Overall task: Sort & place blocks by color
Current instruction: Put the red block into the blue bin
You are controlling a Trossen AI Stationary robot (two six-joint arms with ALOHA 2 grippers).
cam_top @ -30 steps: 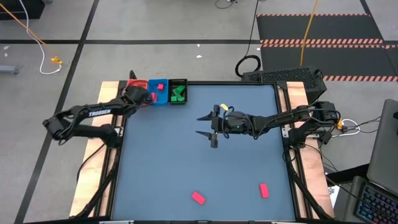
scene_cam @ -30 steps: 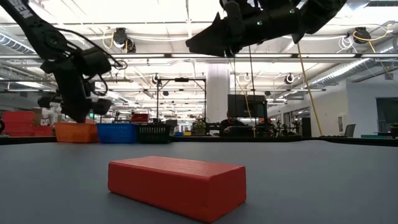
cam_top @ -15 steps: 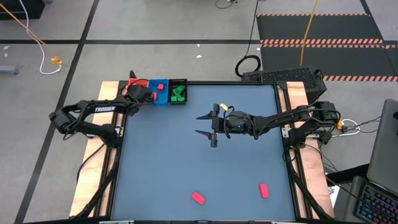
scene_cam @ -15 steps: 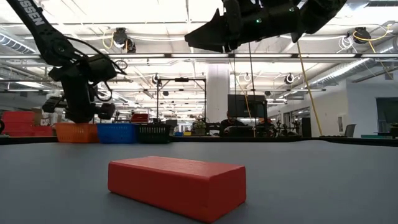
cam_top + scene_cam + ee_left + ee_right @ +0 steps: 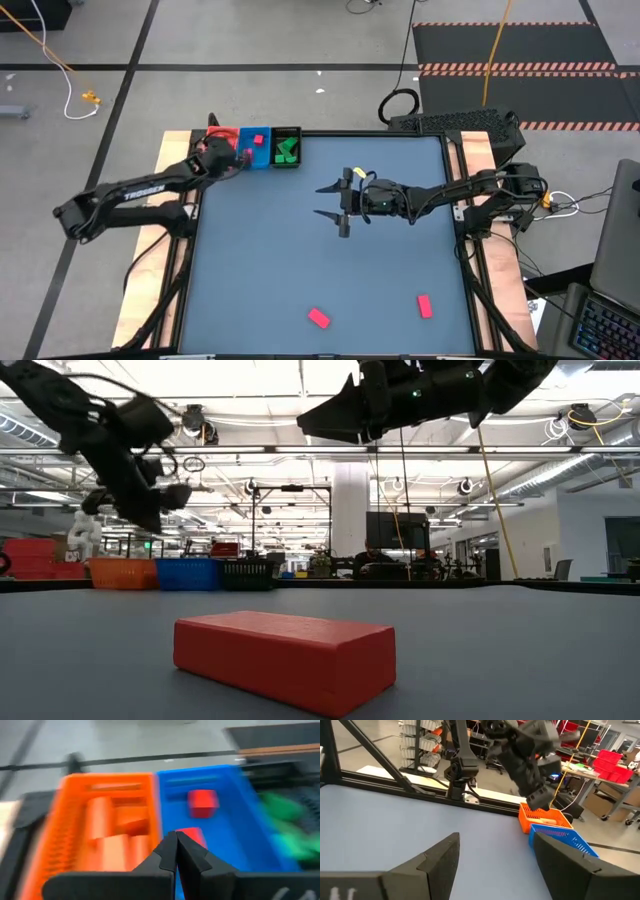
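the left end effector (image 5: pixel 228 160) hangs in the air over the far left corner of the desk (image 5: pixel 260 250), above the orange tray (image 5: pixel 217 137) and the edge of the blue tray (image 5: pixel 256 150). its two fingers (image 5: pixel 175 851) are pressed together with nothing between them. in the left wrist view, salmon-orange blocks (image 5: pixel 112 827) lie inside the orange tray, two pink-red blocks (image 5: pixel 202 802) lie in the blue tray beside it, and green blocks (image 5: pixel 287 827) lie in the black tray (image 5: pixel 287 146) on the blue tray's other side. the three trays stand touching in a row along the far edge of the desk.

the right end effector (image 5: pixel 338 202) is held above the middle of the desk, well apart from the trays, its fingers (image 5: pixel 432 860) spread wide and empty.

two blocks remain loose on the desk near its front edge: a pink-red block (image 5: pixel 319 318) around the middle and another pink-red bar (image 5: pixel 425 305) further to the right side, well apart from each other and far from both end effectors. the low view shows one red bar (image 5: pixel 285 658) lying flat on the desk close to the camera.
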